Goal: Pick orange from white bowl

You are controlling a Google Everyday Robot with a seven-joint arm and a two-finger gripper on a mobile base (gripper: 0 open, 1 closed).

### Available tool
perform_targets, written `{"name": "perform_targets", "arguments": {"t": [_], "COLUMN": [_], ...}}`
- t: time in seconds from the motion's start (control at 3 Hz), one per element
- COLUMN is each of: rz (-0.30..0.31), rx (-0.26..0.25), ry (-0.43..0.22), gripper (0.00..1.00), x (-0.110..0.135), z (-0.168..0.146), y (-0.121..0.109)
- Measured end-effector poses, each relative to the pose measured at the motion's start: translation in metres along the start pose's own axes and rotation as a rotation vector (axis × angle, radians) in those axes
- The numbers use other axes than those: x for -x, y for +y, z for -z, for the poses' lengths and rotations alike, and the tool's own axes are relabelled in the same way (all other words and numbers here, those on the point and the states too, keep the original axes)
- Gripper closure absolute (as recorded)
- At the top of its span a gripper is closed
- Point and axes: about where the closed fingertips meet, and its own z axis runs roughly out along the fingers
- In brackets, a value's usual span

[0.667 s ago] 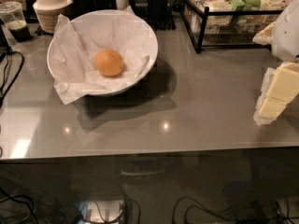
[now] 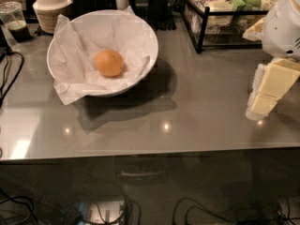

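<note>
One orange [image 2: 108,63] lies on crumpled white paper [image 2: 70,86] inside the white bowl [image 2: 151,48], at the left of the grey table [image 2: 197,107]. My gripper [image 2: 268,92] hangs at the right edge, well apart from the bowl. It is released, not clenched.

No text, label, brand or number can be read anywhere, neither on the white bowl [image 2: 151,42] nor on the gripper [image 2: 260,106] hanging at the table's [image 2: 197,111] right edge.
</note>
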Motion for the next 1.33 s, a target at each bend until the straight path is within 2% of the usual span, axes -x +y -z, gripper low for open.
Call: {"name": "perform_targets", "arguments": {"t": [0.67,1.33], "rz": [0.203,0.291], "rx": [0.036,0.139], "ry": [-0.125,-0.202], "gripper": [0.00,0.00], "x": [0.091,0.185], "z": [-0.016,-0.065], "y": [-0.008,-0.029]}}
